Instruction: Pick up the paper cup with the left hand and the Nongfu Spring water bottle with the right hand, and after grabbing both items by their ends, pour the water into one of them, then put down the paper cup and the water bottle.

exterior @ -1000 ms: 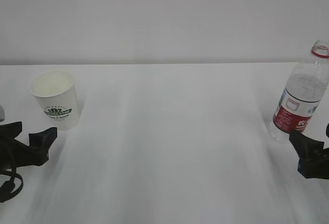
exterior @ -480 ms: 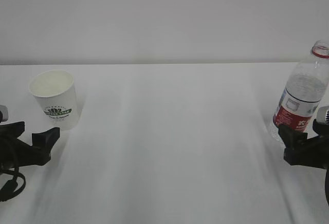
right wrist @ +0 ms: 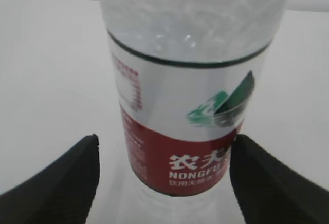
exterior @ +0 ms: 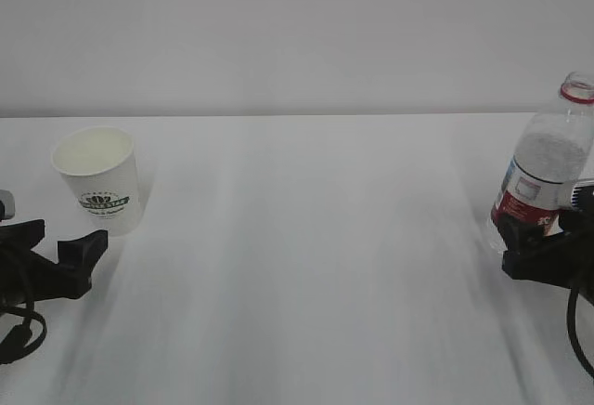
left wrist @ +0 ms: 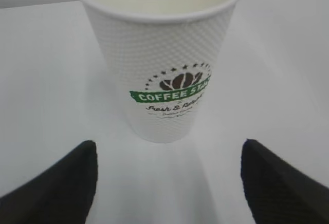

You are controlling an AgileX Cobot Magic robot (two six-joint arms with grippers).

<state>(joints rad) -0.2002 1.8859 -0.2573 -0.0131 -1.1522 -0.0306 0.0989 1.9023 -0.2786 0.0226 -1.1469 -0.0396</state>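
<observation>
While upright, the paper cup (exterior: 96,177) stands unobstructed on the table (exterior: 306,266).

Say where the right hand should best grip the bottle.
Probably the lower body of the bottle, around the label, approached level from the near side where the open right hand faces it. The bottle stands upright, uncapped and round, so a low side grip should keep it steady.

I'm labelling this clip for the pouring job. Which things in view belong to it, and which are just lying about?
Belongs to the job: paper cup; Nongfu Spring water bottle; left hand, open; right hand, open.
Just lying about: nothing; only the white table.
</observation>
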